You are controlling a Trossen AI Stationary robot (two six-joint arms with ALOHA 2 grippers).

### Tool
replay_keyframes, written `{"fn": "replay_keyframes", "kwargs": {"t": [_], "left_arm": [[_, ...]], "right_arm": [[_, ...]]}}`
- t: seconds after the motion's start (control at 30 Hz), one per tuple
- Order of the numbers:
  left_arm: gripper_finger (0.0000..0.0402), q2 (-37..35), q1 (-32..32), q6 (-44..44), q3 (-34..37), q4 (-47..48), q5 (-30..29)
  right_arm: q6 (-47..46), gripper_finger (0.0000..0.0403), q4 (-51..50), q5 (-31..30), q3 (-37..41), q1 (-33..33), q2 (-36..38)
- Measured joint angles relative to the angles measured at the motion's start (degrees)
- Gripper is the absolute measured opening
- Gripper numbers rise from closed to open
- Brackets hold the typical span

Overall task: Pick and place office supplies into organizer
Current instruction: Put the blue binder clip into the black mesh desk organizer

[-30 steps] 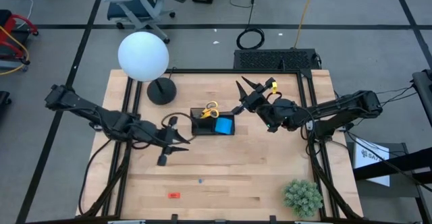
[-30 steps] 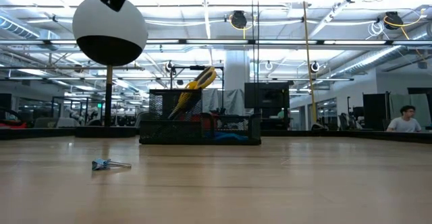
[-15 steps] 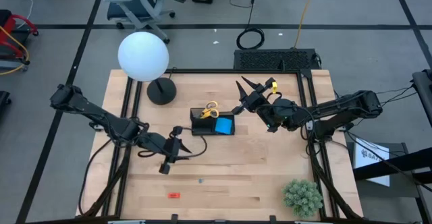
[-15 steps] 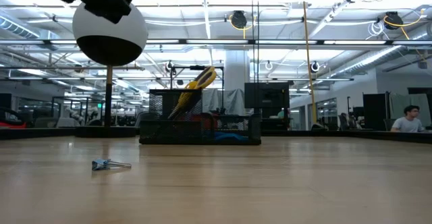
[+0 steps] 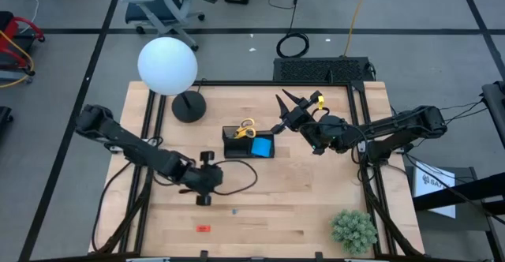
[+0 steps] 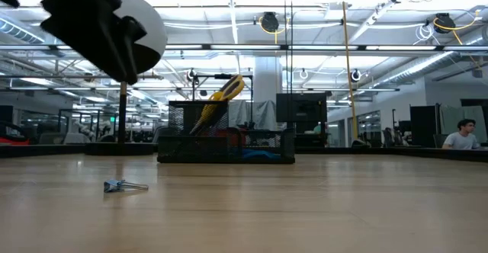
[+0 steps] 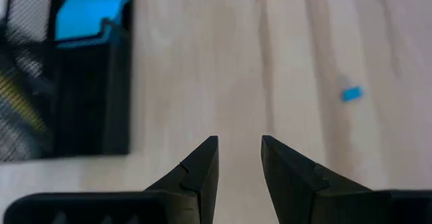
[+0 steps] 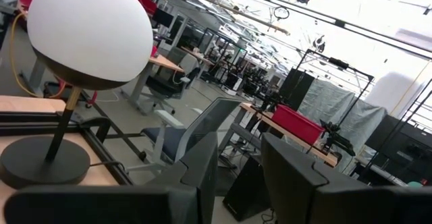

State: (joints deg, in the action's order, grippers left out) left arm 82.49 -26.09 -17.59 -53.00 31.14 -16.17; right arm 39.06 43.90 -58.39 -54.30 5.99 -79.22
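The black mesh organizer (image 5: 248, 145) stands mid-table, with the yellow-handled scissors (image 5: 246, 127) upright in its left part and the blue pad (image 5: 263, 147) in its right. A tiny blue piece (image 5: 234, 211) and a small red piece (image 5: 203, 228) lie flat near the table's near edge. My left gripper (image 5: 208, 181) hovers open, pointing down, near-left of the organizer; its wrist view shows the organizer (image 7: 67, 82), the pad (image 7: 91, 11) and the blue piece (image 7: 351, 94). My right gripper (image 5: 286, 102) waits open, raised, right of the organizer. No pens show.
A white globe lamp (image 5: 167, 66) with a black round base (image 5: 188, 106) stands at the far left. A green plant ball (image 5: 353, 230) sits at the near right corner. In the low view a person (image 6: 457, 135) sits in the room beyond the table.
My left gripper has moved toward the table's near edge and slightly right, away from the organizer, and has tipped from slanting down toward the right to pointing more steeply down. In the low view the arm has come down into the upper left. The right arm and the supplies have kept still.
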Motion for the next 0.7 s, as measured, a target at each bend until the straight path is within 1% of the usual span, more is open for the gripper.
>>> {"fn": "replay_keyframes", "kwargs": {"t": [0.07, 0.2, 0.4, 0.5, 0.57, 0.7], "left_arm": [[0.012, 2.7, 0.0, -1.5, -2.7, -0.1, 0.9], [0.012, 7.0, -0.2, -7.7, -8.5, 0.7, 1.1], [0.012, 13.6, -3.0, -16.0, -15.6, 4.6, 1.2], [0.012, 16.4, -4.9, -18.0, -17.9, 4.7, 1.6], [0.012, 18.1, -5.8, -19.0, -19.0, 4.5, 3.4], [0.012, 20.8, -7.7, -23.7, -19.9, 4.6, 4.2]], "right_arm": [[0.0, 0.0105, 0.0, 0.0, 0.0, 0.0, 0.0], [0.0, 0.0105, 0.0, 0.0, 0.0, 0.0, 0.0], [0.0, 0.0105, 0.0, 0.0, 0.0, 0.0, 0.0], [0.0, 0.0105, 0.0, 0.0, 0.0, 0.0, 0.0], [0.0, 0.0105, 0.0, 0.0, 0.0, 0.0, 0.0], [0.0, 0.0105, 0.0, 0.0, 0.0, 0.0, 0.0]]}}
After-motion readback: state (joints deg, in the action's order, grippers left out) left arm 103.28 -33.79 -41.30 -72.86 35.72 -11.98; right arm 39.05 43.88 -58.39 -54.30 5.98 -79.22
